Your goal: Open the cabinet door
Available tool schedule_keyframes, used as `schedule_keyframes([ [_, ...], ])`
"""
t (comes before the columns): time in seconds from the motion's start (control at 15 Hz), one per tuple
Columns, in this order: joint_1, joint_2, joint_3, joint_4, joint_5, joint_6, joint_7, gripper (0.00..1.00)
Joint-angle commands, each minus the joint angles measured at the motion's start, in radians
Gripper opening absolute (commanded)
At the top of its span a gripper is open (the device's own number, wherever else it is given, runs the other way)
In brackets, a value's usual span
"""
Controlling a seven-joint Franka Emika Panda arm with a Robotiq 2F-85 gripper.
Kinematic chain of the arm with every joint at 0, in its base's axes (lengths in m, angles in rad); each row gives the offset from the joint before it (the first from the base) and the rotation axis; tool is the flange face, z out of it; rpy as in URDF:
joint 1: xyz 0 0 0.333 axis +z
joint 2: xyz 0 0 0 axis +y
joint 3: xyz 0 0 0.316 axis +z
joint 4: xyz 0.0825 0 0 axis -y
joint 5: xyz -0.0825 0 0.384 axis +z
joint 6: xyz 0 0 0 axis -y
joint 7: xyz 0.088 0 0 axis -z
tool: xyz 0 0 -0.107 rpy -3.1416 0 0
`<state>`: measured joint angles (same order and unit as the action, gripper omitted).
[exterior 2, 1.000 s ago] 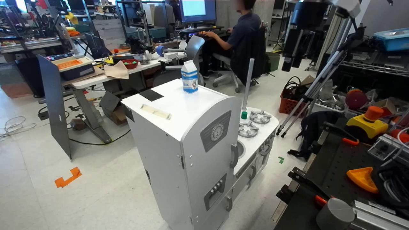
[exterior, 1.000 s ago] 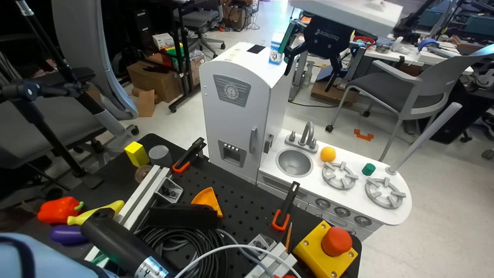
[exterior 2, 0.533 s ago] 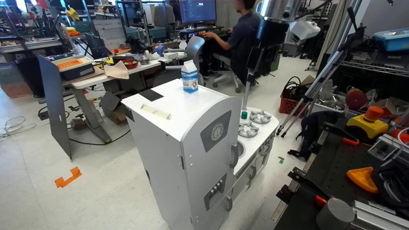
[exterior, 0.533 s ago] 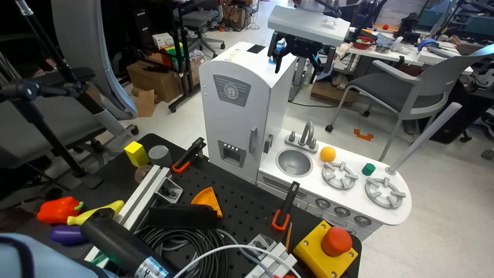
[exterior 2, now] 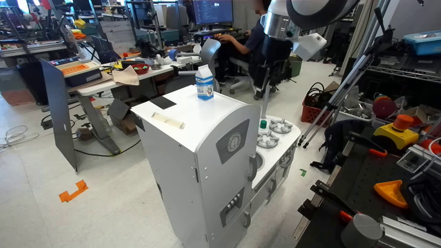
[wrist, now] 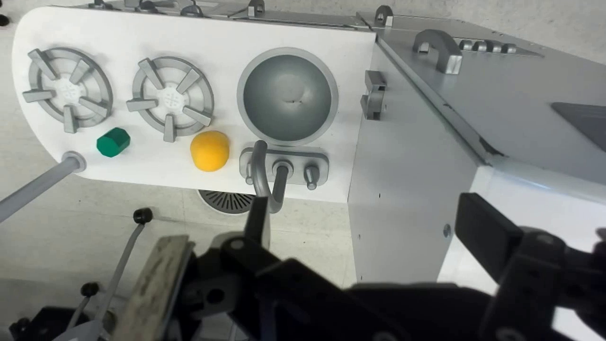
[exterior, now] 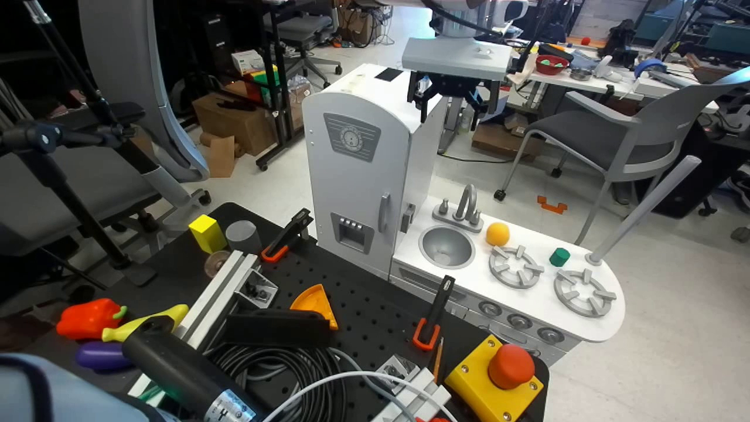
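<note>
The cabinet door [exterior: 360,181] is the light-grey tall front of the white tower. It also shows in an exterior view [exterior 2: 224,172] and at the upper right of the wrist view [wrist: 511,90]. It looks shut. Its grey handle [exterior: 384,213] stands near the door's edge on the counter side; it shows in the wrist view [wrist: 438,47] too. My gripper [exterior: 449,122] is open and empty, pointing down beside the tower's top edge, above the handle's height and apart from the door. In the wrist view the fingers [wrist: 362,213] are wide apart, over the tower's side panel.
The low white counter [wrist: 227,33] has a sink [exterior: 446,246], tall faucet [exterior: 469,202], orange ball [exterior: 498,234], green piece [exterior: 559,257] and upright grey pole [exterior: 644,208]. A milk carton [exterior 2: 204,84] stands on the tower. A black pegboard table [exterior: 363,316] with clamps faces the door.
My gripper has swung in from the upper right, lowered beside the tower and levelled to point down. In the last half second it came slightly lower. It stays open; the door has not moved.
</note>
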<state>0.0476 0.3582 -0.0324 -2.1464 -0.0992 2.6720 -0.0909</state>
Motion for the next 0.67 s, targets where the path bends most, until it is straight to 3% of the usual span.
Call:
schedule_keyframes([
  [0.0, 0.031, 0.028, -0.021, 0.035, -0.092, 0.025, 0.058, 1.00],
  [0.33, 0.034, 0.039, -0.010, 0.067, -0.134, 0.015, 0.051, 1.00],
  [0.6, 0.008, 0.045, 0.037, 0.067, -0.086, -0.011, -0.013, 1.00],
])
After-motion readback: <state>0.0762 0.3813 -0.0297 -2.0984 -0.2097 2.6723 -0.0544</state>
